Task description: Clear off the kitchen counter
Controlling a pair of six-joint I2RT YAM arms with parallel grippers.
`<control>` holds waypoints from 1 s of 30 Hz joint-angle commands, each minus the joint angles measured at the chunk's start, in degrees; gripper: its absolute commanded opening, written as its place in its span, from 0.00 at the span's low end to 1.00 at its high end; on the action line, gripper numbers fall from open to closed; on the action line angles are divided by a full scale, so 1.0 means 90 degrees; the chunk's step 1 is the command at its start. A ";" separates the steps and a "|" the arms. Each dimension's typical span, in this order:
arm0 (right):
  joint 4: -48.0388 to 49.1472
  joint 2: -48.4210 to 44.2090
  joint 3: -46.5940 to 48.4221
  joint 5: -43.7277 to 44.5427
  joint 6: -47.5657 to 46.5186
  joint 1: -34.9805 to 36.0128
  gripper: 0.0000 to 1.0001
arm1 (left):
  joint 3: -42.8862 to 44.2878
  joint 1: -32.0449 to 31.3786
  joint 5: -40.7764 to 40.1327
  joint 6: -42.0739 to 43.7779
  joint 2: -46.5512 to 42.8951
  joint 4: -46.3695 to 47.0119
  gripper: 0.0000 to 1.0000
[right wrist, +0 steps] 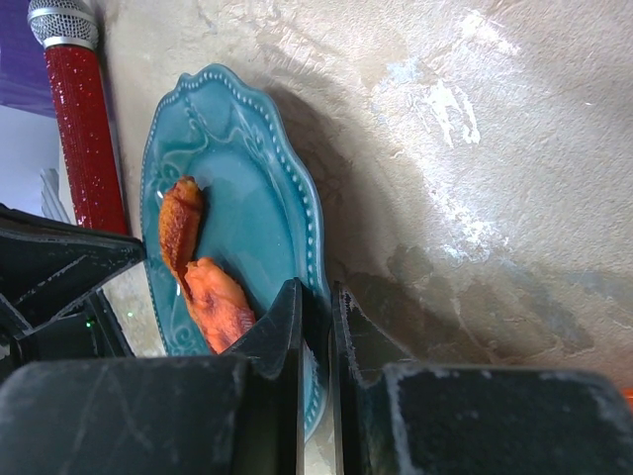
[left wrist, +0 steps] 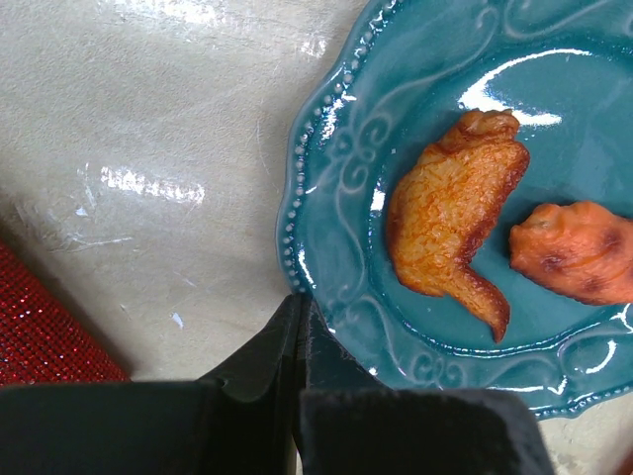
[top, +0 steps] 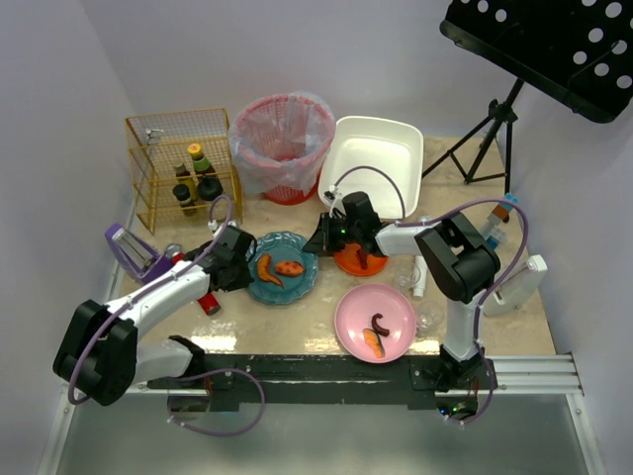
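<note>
A teal scalloped plate (top: 294, 288) (left wrist: 346, 198) (right wrist: 247, 188) lies on the kitchen counter (top: 297, 332) (left wrist: 148, 148) (right wrist: 475, 198). On it are a browned chicken wing (left wrist: 455, 218) (right wrist: 178, 223) and an orange food piece (left wrist: 579, 252) (right wrist: 220, 297). My left gripper (top: 245, 269) (left wrist: 298, 297) is shut, its tips meeting right at the plate's left rim, and nothing shows between them. At the plate's right edge my right gripper (top: 322, 237) (right wrist: 316, 289) is shut on the rim, which runs through the narrow gap between its jaws.
An orange plate (top: 348, 263) sits under the right arm and a pink plate (top: 358, 305) with food lies near the front. A red microphone (top: 207, 303) (right wrist: 84, 129), a wire basket (top: 158, 168) of bottles, a pink bin (top: 284, 146) and a white tub (top: 374, 158) surround them.
</note>
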 commanded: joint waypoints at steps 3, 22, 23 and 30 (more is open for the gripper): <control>-0.0149 -0.0145 -0.0023 0.0604 -0.0596 0.0016 0.00 | -0.0109 -0.0071 0.0206 -0.0183 -0.0082 0.0220 0.00; -0.0101 -0.0058 -0.0053 0.0575 -0.0566 0.0016 0.00 | 0.0223 -0.0071 0.0304 -0.0144 -0.0384 -0.0151 0.14; -0.0101 -0.0057 -0.0053 0.0575 -0.0576 0.0016 0.00 | 0.0203 -0.0081 0.0294 -0.0154 -0.0385 -0.0161 0.14; -0.0081 -0.0028 -0.0053 0.0565 -0.0557 0.0006 0.00 | 0.0047 -0.0081 0.0362 -0.0135 -0.0268 0.0005 0.09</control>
